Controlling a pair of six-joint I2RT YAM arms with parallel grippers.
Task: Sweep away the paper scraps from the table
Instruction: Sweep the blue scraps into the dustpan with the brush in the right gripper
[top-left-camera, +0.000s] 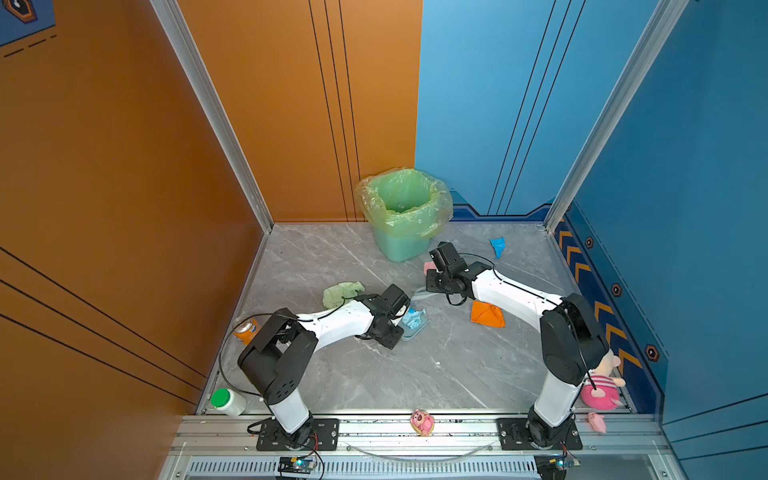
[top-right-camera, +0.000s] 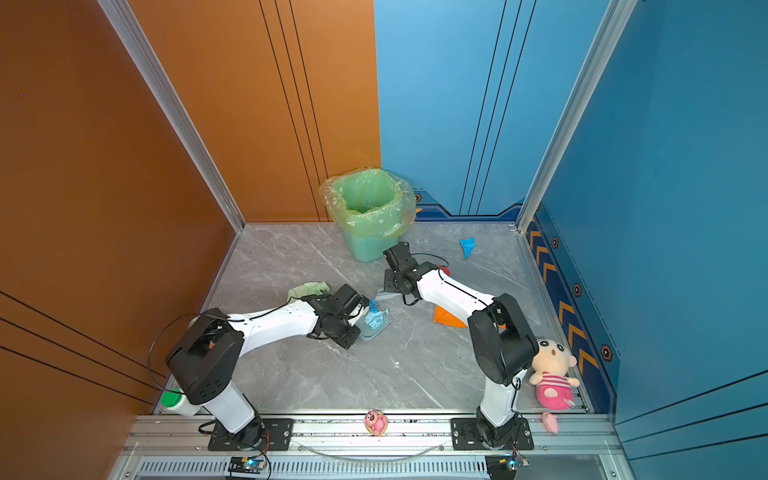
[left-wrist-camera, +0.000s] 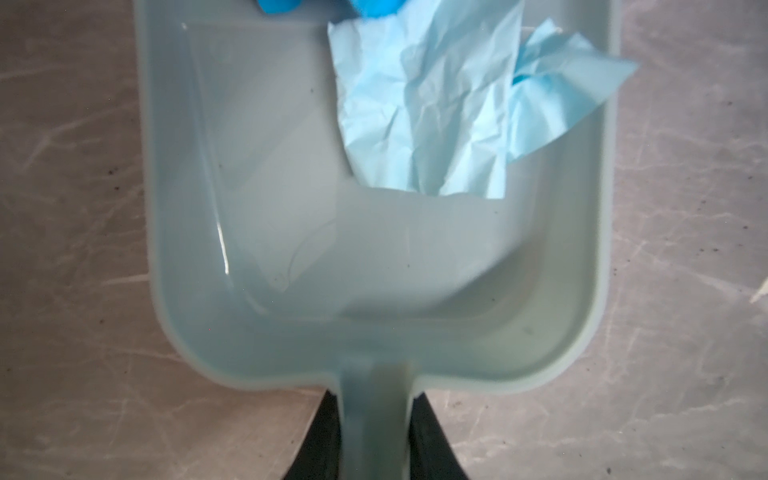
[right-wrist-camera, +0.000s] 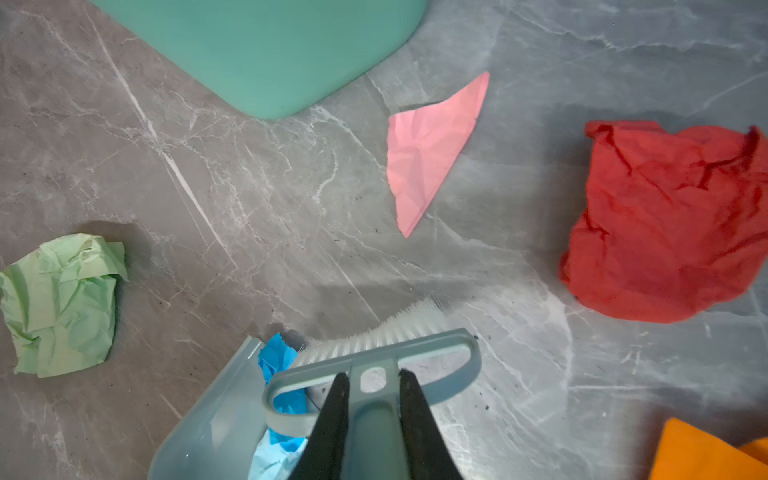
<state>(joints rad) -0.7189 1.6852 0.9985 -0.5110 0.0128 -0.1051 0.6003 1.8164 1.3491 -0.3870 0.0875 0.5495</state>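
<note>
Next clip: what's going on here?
The left gripper holds the dustpan by its handle, resting on the table, a light blue scrap inside and a blue scrap at its mouth. The right gripper holds the brush there. Unswept: green scrap, pink scrap, red scrap, orange scrap, far blue scrap.

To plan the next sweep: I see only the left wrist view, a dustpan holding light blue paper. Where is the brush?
Observer: The right gripper holds the brush, its bristles near the mouth of the dustpan.
Operator: Which scraps lie outside it?
Observer: On the table lie a green scrap, pink scrap, red scrap, orange scrap and blue scrap.
Operator: Where is the bin?
Observer: The green bin stands at the far edge, just beyond the pink scrap.
</note>
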